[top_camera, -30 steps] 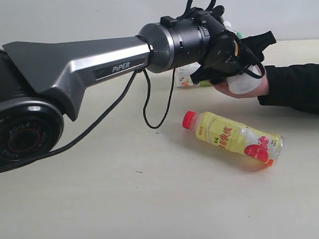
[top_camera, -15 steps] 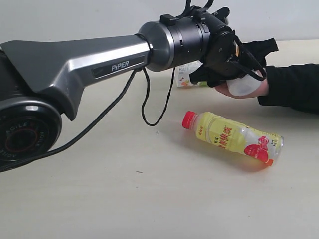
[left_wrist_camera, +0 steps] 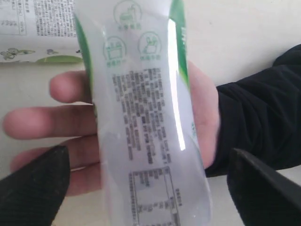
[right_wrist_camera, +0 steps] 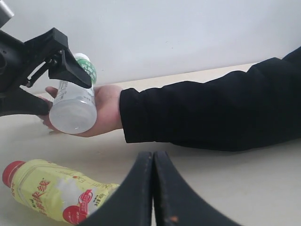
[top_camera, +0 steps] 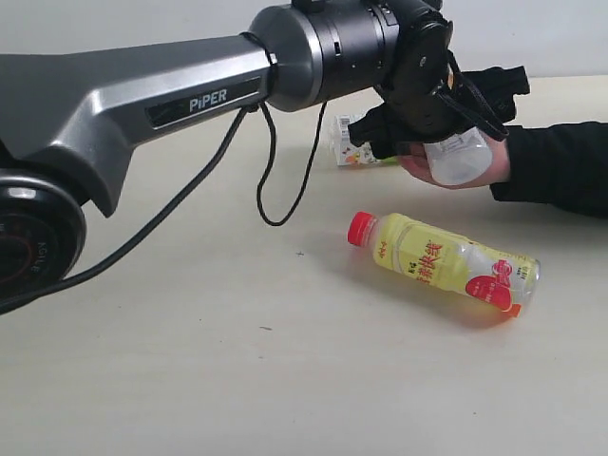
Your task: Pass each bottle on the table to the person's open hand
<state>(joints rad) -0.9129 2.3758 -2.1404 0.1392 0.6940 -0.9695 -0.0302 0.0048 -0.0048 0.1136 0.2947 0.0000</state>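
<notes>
The grey left arm [top_camera: 142,104], lettered PiPER, reaches in from the left side of the exterior view, over the table [top_camera: 190,380] and toward its far right part. A black cable [top_camera: 271,180] hangs in a loop beneath it. Below the wrist, near the table's far edge, a white-and-green labelled bottle [top_camera: 348,147] lies on its side, partly hidden by the gripper and just beyond the tips of the person's fingers.

The left gripper [top_camera: 442,109] hangs over the person's open hand [top_camera: 416,167] with its jaws spread wide. In the left wrist view its fingers [left_wrist_camera: 33,188] stand one on each side of the green-capped clear bottle [top_camera: 458,157], with a clear gap on both sides, so it grips nothing. That bottle lies lengthwise across the flat palm and fingers, which carry its weight. In the right wrist view its base faces the camera and its green cap [right_wrist_camera: 87,66] points away. The black sleeve [top_camera: 560,166] runs off from the wrist to the table's right edge.

Nearer than the hand and right of the table's middle, the yellow juice bottle [top_camera: 446,261] lies on its side, well apart from the hand, with its red cap [top_camera: 361,229] pointing left.

The right gripper [right_wrist_camera: 153,188] appears only in its own wrist view, well above the table. Its fingers are pressed together with nothing between them
</notes>
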